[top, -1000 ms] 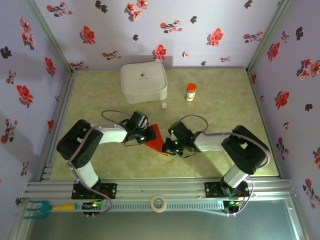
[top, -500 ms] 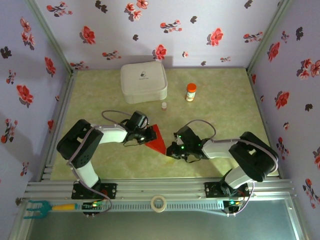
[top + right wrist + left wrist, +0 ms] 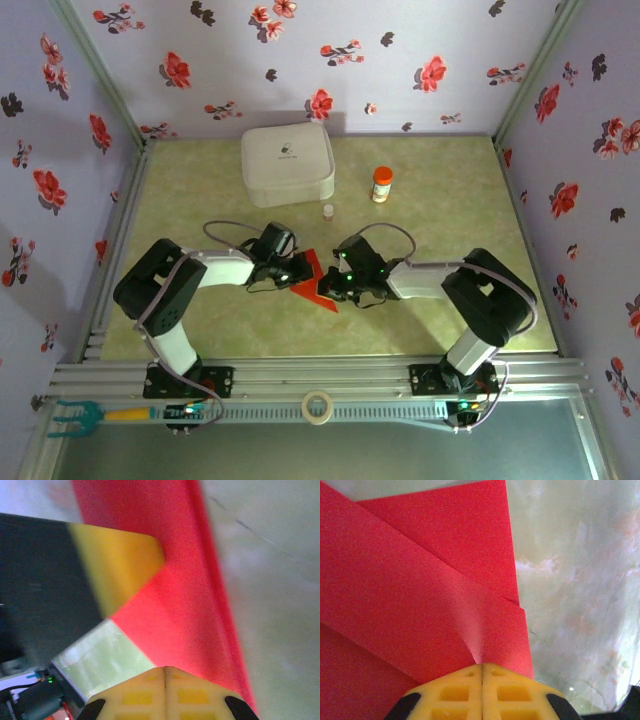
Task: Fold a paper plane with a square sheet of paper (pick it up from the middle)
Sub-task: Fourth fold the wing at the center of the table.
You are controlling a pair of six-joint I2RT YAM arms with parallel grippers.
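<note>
Pale green marbled table (image 3: 450, 200) with two black-and-white arms reaching in from its near edge.

White rounded case (image 3: 287, 165): flat by the far edge, left of centre.

Bright red sheet of paper (image 3: 318, 290): creased into overlapping folds, about midway between the left and right edges and somewhat nearer the near edge, between the two arms' tips. The left wrist view shows layered diagonal flaps (image 3: 420, 605) with one straight edge against the table surface.

Left gripper (image 3: 298, 272): yellow fingers closed on the paper's left side. The sheet puckers into the seam between the fingertips (image 3: 482, 666).

Right gripper (image 3: 335, 285): fingers pressed fully together (image 3: 165, 669), tips at the paper's right edge. The right wrist view is blurred, so whether the sheet (image 3: 200, 590) is pinched or merely touched cannot be told.

Orange-capped small bottle (image 3: 381, 184): upright, right of the case and well apart from the paper.

Tiny vial (image 3: 328, 211): upright, between the case and the paper.
</note>
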